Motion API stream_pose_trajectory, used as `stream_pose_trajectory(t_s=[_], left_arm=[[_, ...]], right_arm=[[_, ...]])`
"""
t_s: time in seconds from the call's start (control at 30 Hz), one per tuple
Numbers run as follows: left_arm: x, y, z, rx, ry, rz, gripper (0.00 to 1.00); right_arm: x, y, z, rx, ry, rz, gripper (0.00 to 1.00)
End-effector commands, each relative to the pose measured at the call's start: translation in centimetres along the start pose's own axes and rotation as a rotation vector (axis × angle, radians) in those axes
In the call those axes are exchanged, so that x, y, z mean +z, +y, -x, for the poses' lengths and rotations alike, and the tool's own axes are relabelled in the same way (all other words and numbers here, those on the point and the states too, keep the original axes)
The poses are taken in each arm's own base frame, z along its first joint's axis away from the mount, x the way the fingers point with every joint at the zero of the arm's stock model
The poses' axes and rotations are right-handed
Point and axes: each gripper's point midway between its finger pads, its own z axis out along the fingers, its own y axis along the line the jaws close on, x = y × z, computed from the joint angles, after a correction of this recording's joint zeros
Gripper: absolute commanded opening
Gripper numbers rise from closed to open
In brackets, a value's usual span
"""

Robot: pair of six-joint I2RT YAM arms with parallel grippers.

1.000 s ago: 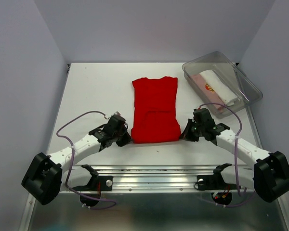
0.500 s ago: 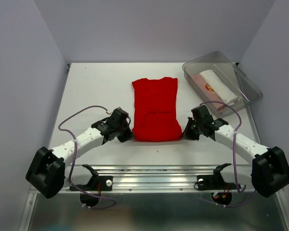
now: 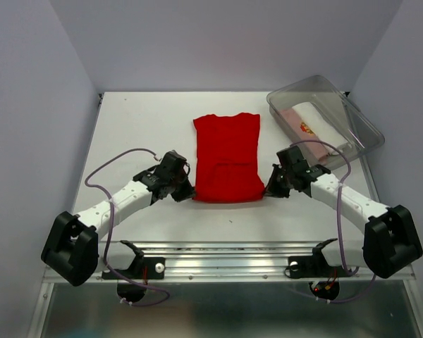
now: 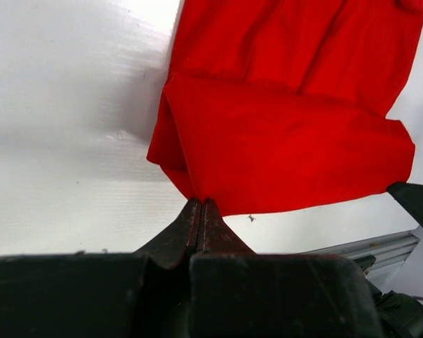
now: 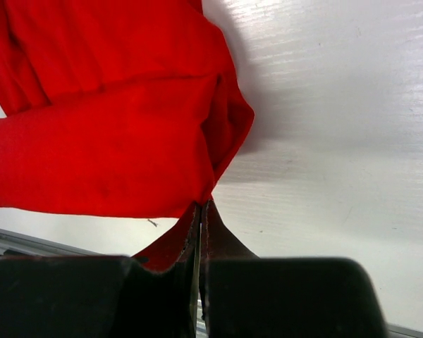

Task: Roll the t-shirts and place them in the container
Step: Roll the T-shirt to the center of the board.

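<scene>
Red cloth identifies the work item: the red t-shirt lies at the centre of the worktop, with its long axis running from the near edge toward the far edge. The end nearest the arm bases is folded over onto the body of the shirt, forming a doubled band. The left gripper is pressed together on the left near corner of this band, with the cloth pinched between its tips. The right gripper pinches the right near corner in the same manner. At the far right corner of the worktop stands a clear plastic bin. It contains a white roll and a pale pink roll with small red print, lying side by side.
</scene>
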Motion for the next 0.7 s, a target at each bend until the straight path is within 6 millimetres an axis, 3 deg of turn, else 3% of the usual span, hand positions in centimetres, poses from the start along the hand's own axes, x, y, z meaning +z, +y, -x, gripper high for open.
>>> stream_pose_trajectory(t_s=[0.0,0.3,0.67], left_arm=[[-0.6,-1.4,1.8,0.027,-0.037,-0.026,0.00],[0.1,-2.8,5.6,0.038,-0.077,-0.044,0.00],[3.2,-3.8,9.2,0.075,-0.069,-0.014,0.00]], right_arm=[[-0.6,1.3,2.1,-0.028,-0.061,0.003,0.03],[0.3,2.8,4.6,-0.058,-0.088,-0.019,0.04],[2.1,3.3,8.1,-0.067,-0.113,-0.050,0.04]])
